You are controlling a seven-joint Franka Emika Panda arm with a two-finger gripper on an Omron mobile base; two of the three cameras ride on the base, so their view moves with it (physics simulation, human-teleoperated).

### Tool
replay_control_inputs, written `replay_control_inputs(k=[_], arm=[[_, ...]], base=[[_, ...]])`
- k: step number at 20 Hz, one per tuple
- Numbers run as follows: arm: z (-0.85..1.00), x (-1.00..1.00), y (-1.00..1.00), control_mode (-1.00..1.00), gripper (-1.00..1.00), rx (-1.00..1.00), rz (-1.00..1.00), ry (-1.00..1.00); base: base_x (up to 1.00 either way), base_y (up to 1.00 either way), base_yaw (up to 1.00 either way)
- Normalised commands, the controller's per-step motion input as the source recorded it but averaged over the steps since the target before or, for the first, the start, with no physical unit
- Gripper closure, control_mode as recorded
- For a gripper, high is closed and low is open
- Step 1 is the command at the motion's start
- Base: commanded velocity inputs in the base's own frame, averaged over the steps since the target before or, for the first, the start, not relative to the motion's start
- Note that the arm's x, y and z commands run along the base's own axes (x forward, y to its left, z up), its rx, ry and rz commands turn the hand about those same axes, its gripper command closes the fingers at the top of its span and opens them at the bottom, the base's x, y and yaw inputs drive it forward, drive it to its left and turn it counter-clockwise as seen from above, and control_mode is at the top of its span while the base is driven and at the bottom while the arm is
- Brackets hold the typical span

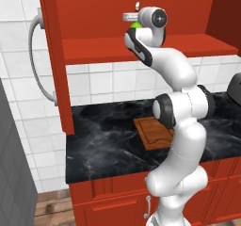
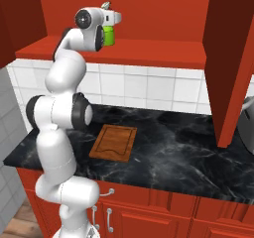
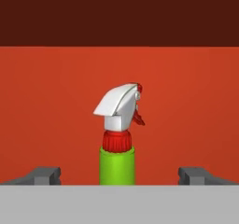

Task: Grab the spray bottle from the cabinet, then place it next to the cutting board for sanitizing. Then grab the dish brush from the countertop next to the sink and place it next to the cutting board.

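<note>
The spray bottle [image 3: 116,139] stands upright on the red shelf [image 1: 94,50] of the open cabinet [image 2: 149,14], its green body, red collar and white trigger head facing me. My gripper [image 3: 119,175] is open, level with the bottle's body. The fingertips [image 3: 45,174] are wide apart on either side of the bottle and do not touch it. From the base views only a strip of the green bottle [image 1: 136,25] [image 2: 109,35] shows past the hand. The cutting board [image 1: 153,132] [image 2: 114,142] lies flat on the black countertop [image 1: 103,145] below, partly behind my arm.
The cabinet's left door [image 1: 54,55] hangs open with its curved grey handle [image 1: 37,62]; the right door [image 2: 230,58] is open too. A dark rounded object [image 1: 235,88] sits at the counter's right end. Red base cabinets [image 2: 149,212] run under the counter.
</note>
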Motion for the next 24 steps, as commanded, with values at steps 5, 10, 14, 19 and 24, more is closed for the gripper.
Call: replay_control_inputs(k=[5,10,14,19,24], arm=[[0.0,0.3,0.02,-1.0,-1.0,0.0,-0.01,0.0],[-0.07,0.32,0.13,-1.0,-1.0,-0.03,-0.03,0.0],[-0.06,0.28,0.08,-1.0,1.0,-0.02,-0.01,0.0],[-0.01,0.25,0.0,-1.0,1.0,0.0,0.0,0.0],[0.0,-0.04,0.0,-1.0,1.0,0.0,0.0,0.0]], base=[[0.0,0.0,0.0],[0.0,0.0,0.0],[0.0,0.0,0.0],[0.0,0.0,0.0],[0.0,0.0,0.0]])
